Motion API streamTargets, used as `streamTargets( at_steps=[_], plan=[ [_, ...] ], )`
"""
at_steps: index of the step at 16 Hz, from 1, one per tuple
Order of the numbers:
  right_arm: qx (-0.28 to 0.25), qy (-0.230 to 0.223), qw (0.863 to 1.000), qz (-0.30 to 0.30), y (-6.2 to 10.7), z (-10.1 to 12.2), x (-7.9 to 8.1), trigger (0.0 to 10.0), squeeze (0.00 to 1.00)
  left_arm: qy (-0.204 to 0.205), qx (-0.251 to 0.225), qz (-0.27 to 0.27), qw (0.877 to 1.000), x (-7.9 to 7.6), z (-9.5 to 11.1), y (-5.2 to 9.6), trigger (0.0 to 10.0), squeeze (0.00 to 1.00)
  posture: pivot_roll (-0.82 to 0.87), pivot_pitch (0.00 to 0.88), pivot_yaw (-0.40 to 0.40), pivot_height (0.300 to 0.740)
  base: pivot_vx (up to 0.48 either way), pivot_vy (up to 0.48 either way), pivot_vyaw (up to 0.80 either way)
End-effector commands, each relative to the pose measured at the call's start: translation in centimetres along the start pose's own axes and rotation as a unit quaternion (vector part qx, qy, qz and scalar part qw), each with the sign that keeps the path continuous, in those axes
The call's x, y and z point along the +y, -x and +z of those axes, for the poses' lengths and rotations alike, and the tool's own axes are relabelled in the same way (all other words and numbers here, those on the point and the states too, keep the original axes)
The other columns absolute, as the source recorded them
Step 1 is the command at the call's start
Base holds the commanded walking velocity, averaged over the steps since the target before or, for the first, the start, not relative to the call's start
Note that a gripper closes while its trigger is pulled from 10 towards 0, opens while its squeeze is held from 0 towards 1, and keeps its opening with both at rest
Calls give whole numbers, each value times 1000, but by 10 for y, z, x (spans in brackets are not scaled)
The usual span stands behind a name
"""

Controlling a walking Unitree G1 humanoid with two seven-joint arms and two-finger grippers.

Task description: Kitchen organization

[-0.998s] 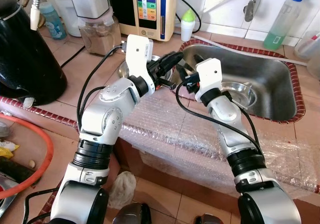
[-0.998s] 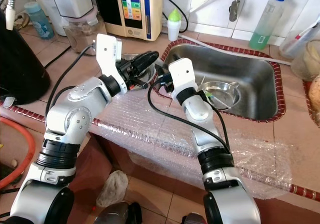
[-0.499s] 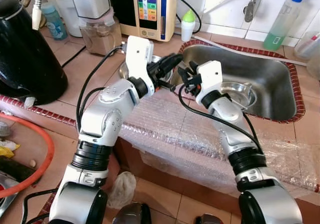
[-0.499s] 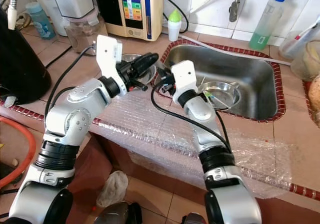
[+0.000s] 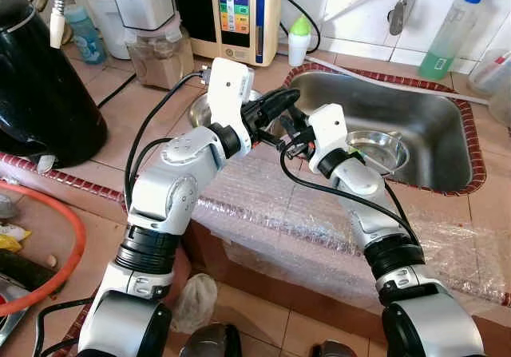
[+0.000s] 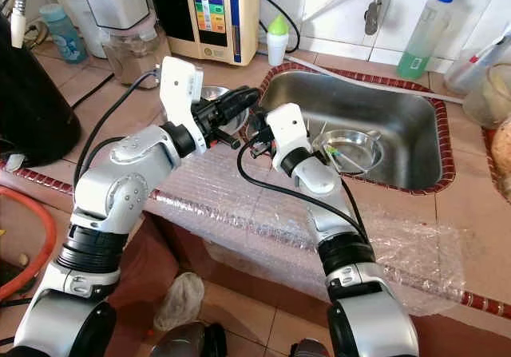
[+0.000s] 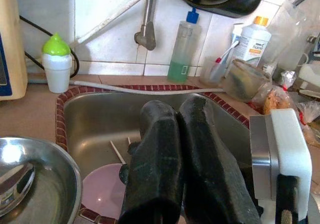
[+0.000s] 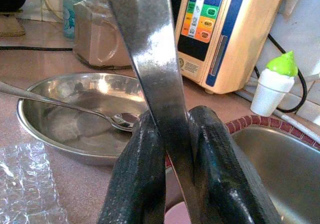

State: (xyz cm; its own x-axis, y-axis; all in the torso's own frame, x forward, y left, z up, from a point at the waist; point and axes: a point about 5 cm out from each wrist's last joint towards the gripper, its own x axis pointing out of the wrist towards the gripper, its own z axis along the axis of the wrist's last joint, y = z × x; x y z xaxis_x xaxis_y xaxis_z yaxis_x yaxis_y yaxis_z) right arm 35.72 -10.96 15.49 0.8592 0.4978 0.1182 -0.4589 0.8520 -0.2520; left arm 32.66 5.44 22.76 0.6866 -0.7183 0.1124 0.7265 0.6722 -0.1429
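Right gripper (image 8: 172,149) clamps a metal utensil handle (image 8: 150,68) above the steel bowl (image 8: 75,119); left gripper (image 7: 180,154) closed on the utensil's other end, at the sink (image 5: 415,117) rim on the tiled counter (image 5: 136,109).

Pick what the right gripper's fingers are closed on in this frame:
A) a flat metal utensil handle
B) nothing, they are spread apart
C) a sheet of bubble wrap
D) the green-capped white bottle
A: in the right wrist view the right gripper has its fingers pinched on a flat metal utensil handle, with the metal bowl and its spoon lying beyond on the counter.
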Motion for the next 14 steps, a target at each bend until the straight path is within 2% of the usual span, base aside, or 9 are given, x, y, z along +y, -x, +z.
streamTargets(
  at_steps=[1,4,5,6,11,13,14],
  plan=[
    [-10,-12,999,-46,0,7,-21,0,0,-7,19,7,1000,5,-7,7,0,0,-1,15,65,740,0,0,0],
    [-10,-5,998,-57,0,9,-30,0,0,-16,25,8,1000,5,-10,8,0,0,0,17,65,740,0,0,0],
    [-10,-4,998,-59,-1,10,-32,0,0,-18,28,7,999,6,-11,8,5255,1000,0,17,65,740,0,0,0],
    [-9,1,998,-66,-2,11,-36,0,0,-28,42,6,999,6,-18,10,10000,1000,0,24,66,740,0,0,0],
    [15,32,996,-81,-1,6,-53,0,0,-51,62,18,997,13,-27,20,10000,1000,6,30,67,740,0,0,0],
    [44,68,992,-94,3,-1,-64,0,0,-62,85,21,994,18,-36,34,10000,1000,12,34,69,740,0,0,0],
    [47,71,992,-95,3,-2,-65,0,0,-63,89,21,994,18,-37,36,10000,1000,12,34,69,740,0,0,0]
  ],
)
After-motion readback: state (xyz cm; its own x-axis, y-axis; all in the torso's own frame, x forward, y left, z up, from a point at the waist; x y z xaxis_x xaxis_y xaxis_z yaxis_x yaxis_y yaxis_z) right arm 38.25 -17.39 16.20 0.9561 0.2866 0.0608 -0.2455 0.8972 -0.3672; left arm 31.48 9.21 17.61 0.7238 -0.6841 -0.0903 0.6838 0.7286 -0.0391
